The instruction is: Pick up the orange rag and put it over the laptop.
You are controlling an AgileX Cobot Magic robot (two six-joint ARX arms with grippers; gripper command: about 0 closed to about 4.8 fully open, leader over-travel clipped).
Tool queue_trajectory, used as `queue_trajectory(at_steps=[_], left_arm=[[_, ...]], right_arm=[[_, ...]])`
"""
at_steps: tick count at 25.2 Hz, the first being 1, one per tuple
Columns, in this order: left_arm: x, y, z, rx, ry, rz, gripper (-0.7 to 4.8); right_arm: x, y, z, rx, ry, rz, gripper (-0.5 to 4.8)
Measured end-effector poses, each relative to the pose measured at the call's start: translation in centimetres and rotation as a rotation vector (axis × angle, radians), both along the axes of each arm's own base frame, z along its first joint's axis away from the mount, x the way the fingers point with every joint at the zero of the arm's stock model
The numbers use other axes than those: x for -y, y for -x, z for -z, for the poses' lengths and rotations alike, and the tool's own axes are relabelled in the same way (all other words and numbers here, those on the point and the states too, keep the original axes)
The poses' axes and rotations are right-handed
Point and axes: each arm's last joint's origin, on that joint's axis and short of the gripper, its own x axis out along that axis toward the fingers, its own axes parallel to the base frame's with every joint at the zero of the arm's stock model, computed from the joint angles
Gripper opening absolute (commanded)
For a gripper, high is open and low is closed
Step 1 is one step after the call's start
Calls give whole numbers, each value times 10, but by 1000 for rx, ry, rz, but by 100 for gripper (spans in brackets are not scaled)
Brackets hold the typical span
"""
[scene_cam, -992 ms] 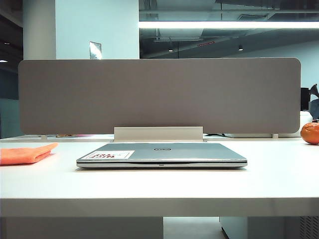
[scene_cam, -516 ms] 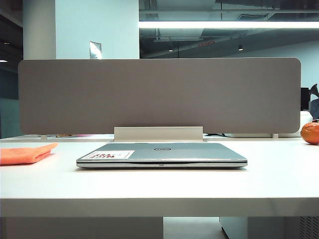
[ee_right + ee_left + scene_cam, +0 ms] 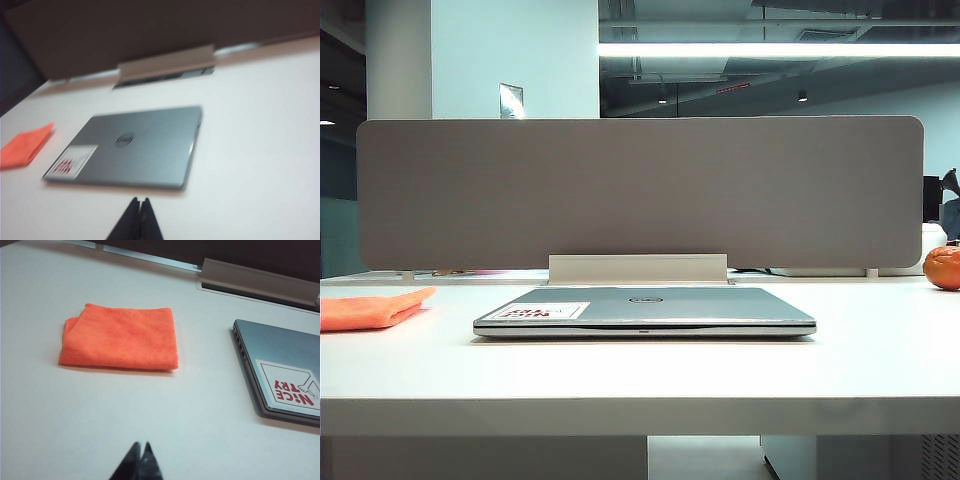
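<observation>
Black and pressed tip to tip, the left gripper (image 3: 140, 460) shows in its wrist view as two dark fingers (image 3: 131, 462) meeting in a point, jaws drawn fully together and holding nothing; it hangs above bare white tabletop (image 3: 75, 430), well apart from the orange rag (image 3: 120, 338), which lies flat and folded on the table beyond the tips; to one side of the rag, with a strip of table between them, sits the corner of the closed silver-grey laptop (image 3: 285, 365), its white sticker (image 3: 290, 387) printed in red letters; past both runs a grey cable tray (image 3: 260, 277) at the foot of the dark divider.

The right gripper (image 3: 138, 220) is likewise narrowed to a point, empty, above the table just short of the laptop's near edge; its picture is blurred; the laptop (image 3: 135, 145) lies lid down with its round Dell logo (image 3: 124, 140) facing up, and the rag (image 3: 25, 146) shows at the frame's edge beyond the sticker corner.

In the exterior view neither gripper appears; the laptop (image 3: 645, 310) rests mid-table, the rag (image 3: 370, 308) at the far left, apart from it; an orange ball (image 3: 942, 267) sits at the far right edge; a grey divider panel (image 3: 640, 190) stands behind.
</observation>
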Motion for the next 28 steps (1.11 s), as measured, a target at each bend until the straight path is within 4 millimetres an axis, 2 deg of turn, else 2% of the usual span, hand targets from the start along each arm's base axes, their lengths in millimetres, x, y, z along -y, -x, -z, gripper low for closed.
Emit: queue_trajectory(at_steps=[9,16,19,21,22,23,28], left_arm=[[0,0,0,0,0,0,-6],[1,2,-6,0,25,28,-6],[1,6,-28,47,36,34,-6],[1,9,-54,78,37,34,-6],[1,9,-61,78,37,34,-6],[1,6,-74,57,36,34,-6],[1,-16,-110,-33,-3,40,-6]], right_arm=[[-6,-7,-32,-91,-32,-199,-5],[-8,-7,-35,-102,-38,-270,-5],[-8,-6,-34,-105,-26,-273,-5],[-8,-6,-34,-104,-24,-273,-5],[-8,-6,-34,-104,-24,-273,-5],[-8,-6,-34,-104,-24,-274,-5],[-8,-6,-34,-104,-23,-274,-5]])
